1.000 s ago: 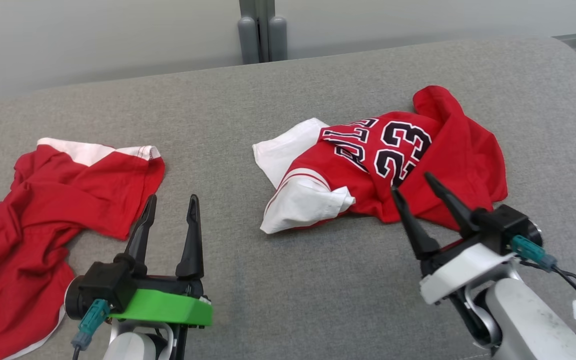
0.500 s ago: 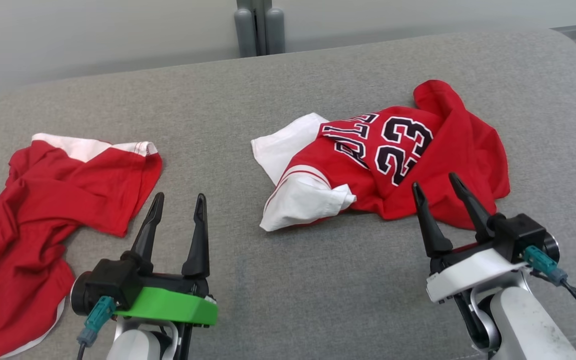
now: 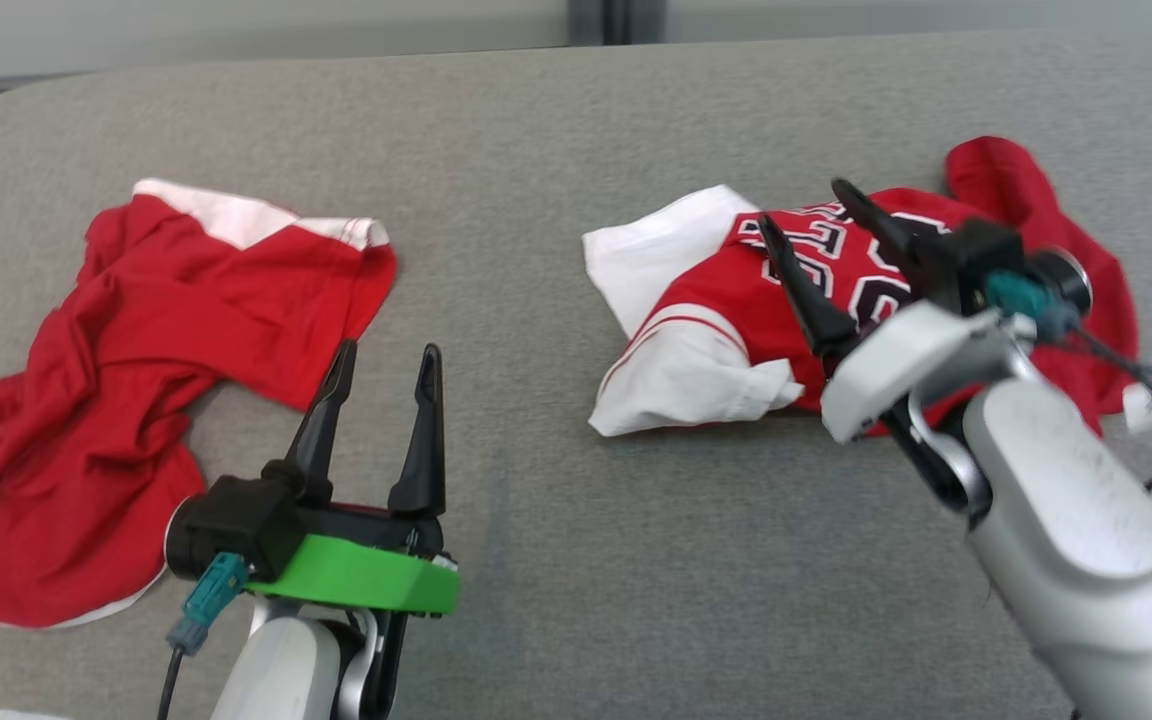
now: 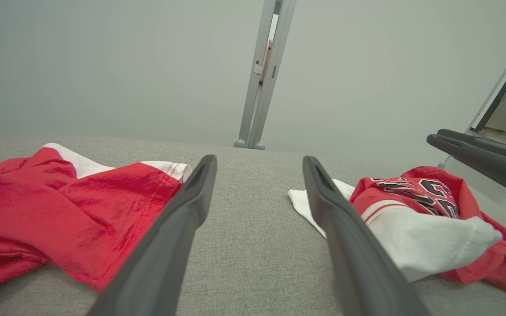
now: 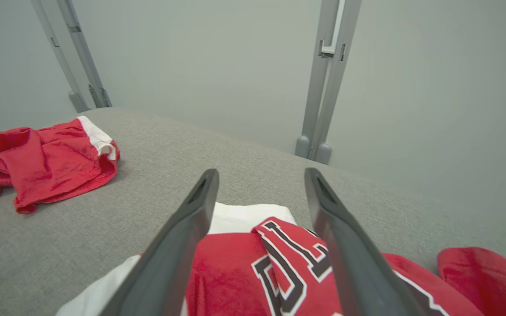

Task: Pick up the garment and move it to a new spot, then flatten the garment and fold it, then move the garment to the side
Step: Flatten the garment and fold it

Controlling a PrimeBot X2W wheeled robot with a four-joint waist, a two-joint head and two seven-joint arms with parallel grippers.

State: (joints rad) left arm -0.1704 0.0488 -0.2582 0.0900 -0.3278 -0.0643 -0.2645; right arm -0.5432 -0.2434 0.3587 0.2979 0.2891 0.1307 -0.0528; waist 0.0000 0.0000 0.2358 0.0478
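Nearest me, my left gripper hovers low over the grey fabric-covered worktop, its fingers spread wide and holding nothing. Just beyond its left finger lies a crumpled red garment with a white band, spread out toward my left. My right gripper is further out on my right, jaws fully apart and empty, raised above the jersey. That jersey, red with white sleeves and black lettering, lies bunched on the right half of the worktop, well apart from the other garment. Past the far edge a grey post stands before a pale wall.
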